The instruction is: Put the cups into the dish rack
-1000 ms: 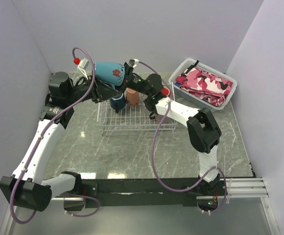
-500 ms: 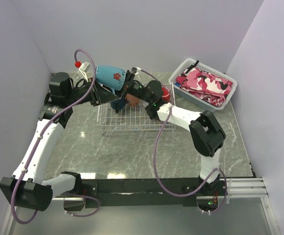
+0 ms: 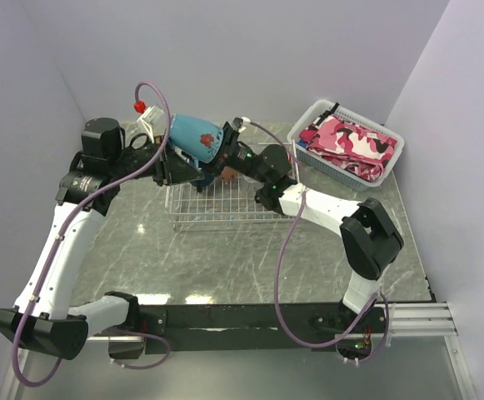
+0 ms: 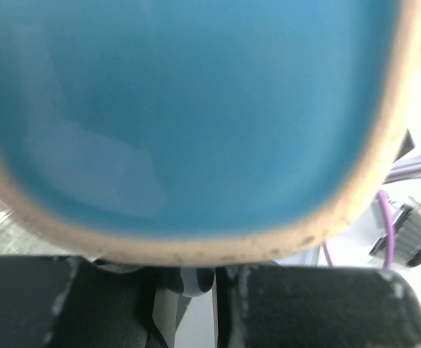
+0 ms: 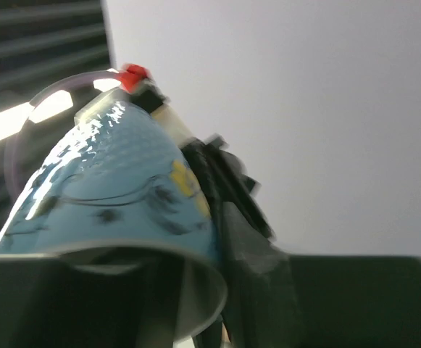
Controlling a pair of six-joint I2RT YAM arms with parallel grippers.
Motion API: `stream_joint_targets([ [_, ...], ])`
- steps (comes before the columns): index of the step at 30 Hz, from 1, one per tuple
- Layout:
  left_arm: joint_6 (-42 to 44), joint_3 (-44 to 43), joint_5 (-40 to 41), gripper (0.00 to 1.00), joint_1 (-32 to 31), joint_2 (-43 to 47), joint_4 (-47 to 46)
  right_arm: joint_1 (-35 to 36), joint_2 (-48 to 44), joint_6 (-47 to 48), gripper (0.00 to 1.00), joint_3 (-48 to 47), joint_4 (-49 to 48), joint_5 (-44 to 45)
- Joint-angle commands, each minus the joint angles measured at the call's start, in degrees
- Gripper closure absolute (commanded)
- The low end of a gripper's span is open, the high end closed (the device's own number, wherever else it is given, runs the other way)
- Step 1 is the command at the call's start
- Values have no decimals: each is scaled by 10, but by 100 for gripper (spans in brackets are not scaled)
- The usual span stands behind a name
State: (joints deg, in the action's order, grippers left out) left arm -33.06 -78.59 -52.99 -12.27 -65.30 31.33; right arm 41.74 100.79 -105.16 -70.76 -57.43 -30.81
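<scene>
- Teal-blue mug hangs tipped on its side above the far left corner of the dish rack, clear of the wires, with a small red flower mark on its wall facing the top camera.
- At left, the left gripper reaches in from the left wall and is clenched on the mug from below. In its own wrist view the blue wall with a beige edge fills almost the whole picture above the two dark fingers, which stand close together. Which part of the mug they pinch cannot be told.
- A purple cable with a red tip loops over the left wrist, just left of the mug.
- At centre, the right gripper meets the mug at its right end. Its wrist view shows the fingers nearly closed at the bottom, just starting to open, with the mug's pale rim between them. Whether either finger touches the rim cannot be told.
- Below the two grippers, a salmon-orange mug shows in the far part of the rack, largely hidden by the arms.
- The rack sits on the grey marbled table, near its far edge.
- At far right, a white plastic basket of pink patterned cloth stands just beside the rack.
</scene>
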Motion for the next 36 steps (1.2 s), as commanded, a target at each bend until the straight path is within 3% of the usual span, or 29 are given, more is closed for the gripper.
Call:
stream_joint_targets([
  [1,97,-68,119,99,40,32,-45,-37,-38,61,63,33,36,-130],
  [2,108,-77,125,99,40,30,-38,-37,-42,65,64,37,46,-132],
  [6,116,-83,136,99,40,33,-45,-43,-55,69,42,59,50,-138],
  [12,141,-65,135,99,31,38,-38,-53,-74,82,41,71,73,-152],
  [17,245,9,174,99,-6,36,12,-77,-152,122,38,106,101,-162],
  [20,273,49,212,99,-29,19,18,-84,-234,221,27,83,207,-175],
  [23,303,63,248,99,-66,-19,22,-86,-316,346,16,43,430,-153],
  [26,349,77,284,99,-102,-60,6,-94,-384,404,7,34,517,-129],
  [30,379,60,302,99,-124,-120,-5,-106,-465,427,1,53,568,-101],
  [36,411,55,328,99,-139,-187,-29,-139,-536,432,0,87,629,-87],
])
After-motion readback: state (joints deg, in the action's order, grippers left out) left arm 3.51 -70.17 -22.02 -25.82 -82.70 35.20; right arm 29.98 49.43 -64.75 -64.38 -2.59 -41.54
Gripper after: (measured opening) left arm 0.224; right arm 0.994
